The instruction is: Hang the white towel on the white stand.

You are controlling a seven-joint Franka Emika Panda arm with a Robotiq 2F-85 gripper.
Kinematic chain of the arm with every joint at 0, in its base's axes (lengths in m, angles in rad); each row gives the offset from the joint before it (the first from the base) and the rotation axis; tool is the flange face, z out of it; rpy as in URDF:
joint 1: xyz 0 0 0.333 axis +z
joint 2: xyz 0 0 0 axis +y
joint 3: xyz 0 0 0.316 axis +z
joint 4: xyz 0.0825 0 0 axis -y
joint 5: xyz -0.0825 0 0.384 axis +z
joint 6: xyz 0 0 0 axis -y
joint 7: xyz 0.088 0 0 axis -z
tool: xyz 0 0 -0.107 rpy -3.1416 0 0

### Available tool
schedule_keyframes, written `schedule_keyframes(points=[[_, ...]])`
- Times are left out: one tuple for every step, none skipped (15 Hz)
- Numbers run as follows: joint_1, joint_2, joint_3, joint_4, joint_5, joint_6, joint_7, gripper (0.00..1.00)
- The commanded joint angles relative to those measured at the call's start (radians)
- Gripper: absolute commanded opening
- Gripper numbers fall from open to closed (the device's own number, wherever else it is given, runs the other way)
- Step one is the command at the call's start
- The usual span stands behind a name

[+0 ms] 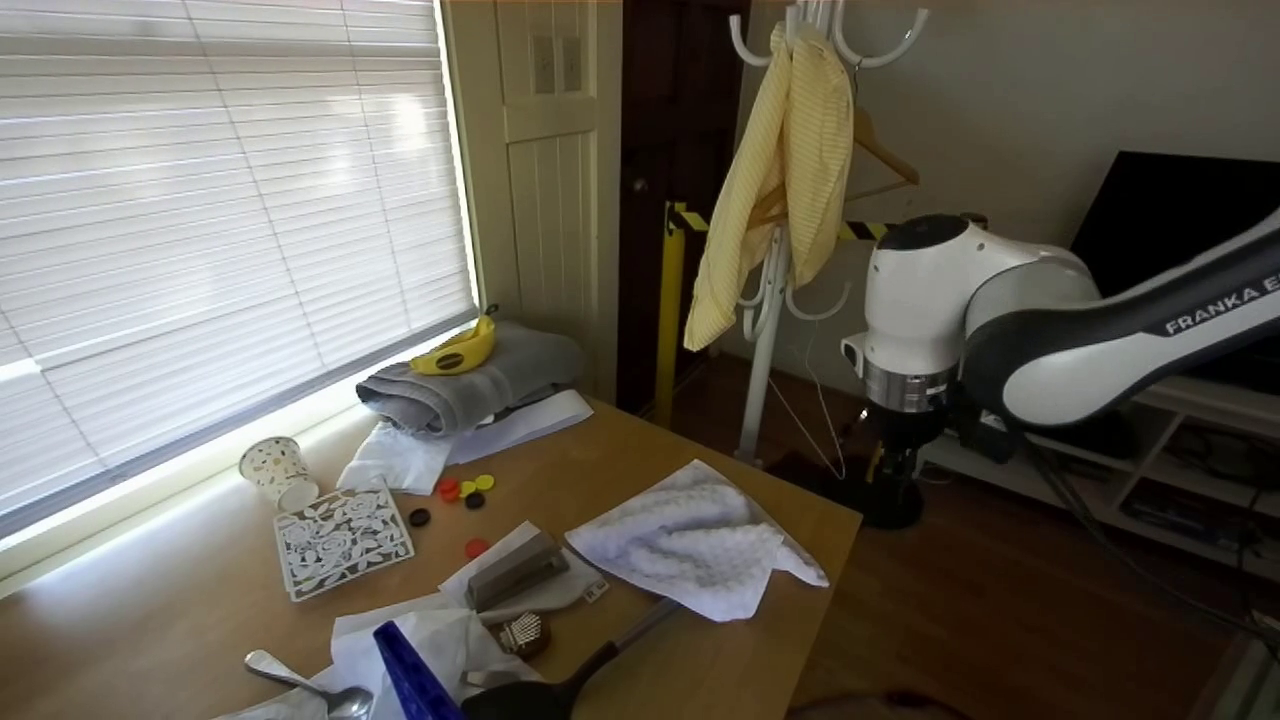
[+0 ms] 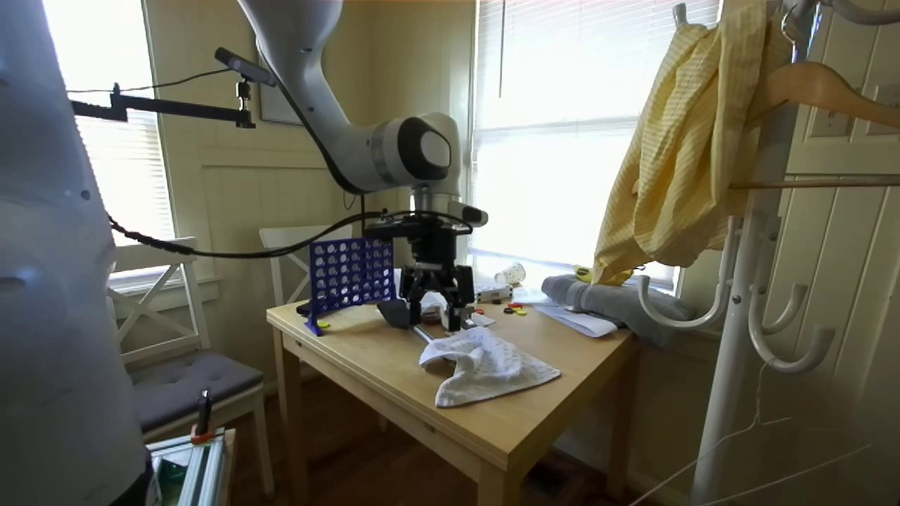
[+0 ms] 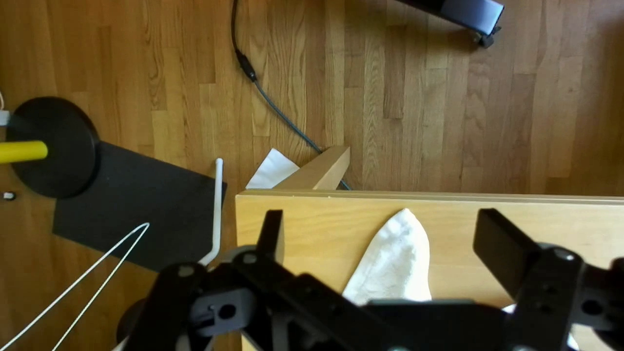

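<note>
Gripper (image 3: 380,231): released, fingers (image 3: 504,248) spread wide and pointing down.
White towel (image 1: 690,545): lower than the gripper and apart from it, rumpled on the table (image 2: 394,358); in the wrist view one corner shows between the fingers, while the gripper's body hides most of the rest.
Stand (image 2: 731,365): upright, off to one side of the gripper, well apart; curved hooks at its top and lower down.
Yellow towel (image 1: 815,150): hung on the stand, higher than the gripper.
Hanger (image 2: 826,84): wooden, also on the stand, higher than the gripper.
Post (image 1: 668,330): yellow, upright, farther from the gripper than the stand.
Blue grid (image 2: 351,274): upright on the table, on the gripper's opposite side from the stand in an exterior view.
Spatula (image 2: 395,313): lower than the gripper, its handle running to the white towel's edge.
Discs (image 1: 485,482): red, yellow and black, lying past the white towel from the gripper.
Grey cloth (image 1: 510,375): folded, well apart from the gripper, a yellow pouch (image 1: 455,350) on top.
Lattice (image 1: 345,540): white, across the table from the gripper.
Cup (image 1: 275,470): tilted, just beside the lattice, well apart from the gripper.
Arm (image 2: 415,144): above the gripper.
</note>
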Motion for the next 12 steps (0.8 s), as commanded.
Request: schedule_keyframes(points=[[0.018, 0.093, 0.011, -0.021, -0.173, 0.143, 0.155, 1.00], [0.022, 0.121, 0.003, -0.019, -0.213, 0.177, 0.165, 1.00], [0.023, 0.150, -0.007, -0.014, -0.243, 0.214, 0.160, 1.00], [0.020, 0.181, -0.019, -0.006, -0.256, 0.257, 0.130, 1.00], [0.014, 0.219, -0.031, 0.009, -0.254, 0.302, 0.079, 1.00], [0.011, 0.252, -0.040, 0.021, -0.250, 0.345, 0.025, 1.00], [0.008, 0.282, -0.048, 0.032, -0.234, 0.383, -0.036, 1.00], [0.009, 0.313, -0.053, 0.048, -0.214, 0.405, -0.084, 1.00], [0.012, 0.336, -0.057, 0.061, -0.201, 0.416, -0.124, 1.00], [0.012, 0.357, -0.058, 0.072, -0.187, 0.424, -0.164, 1.00], [0.014, 0.374, -0.057, 0.080, -0.174, 0.428, -0.190, 1.00], [0.016, 0.387, -0.051, 0.082, -0.159, 0.435, -0.212, 1.00]])
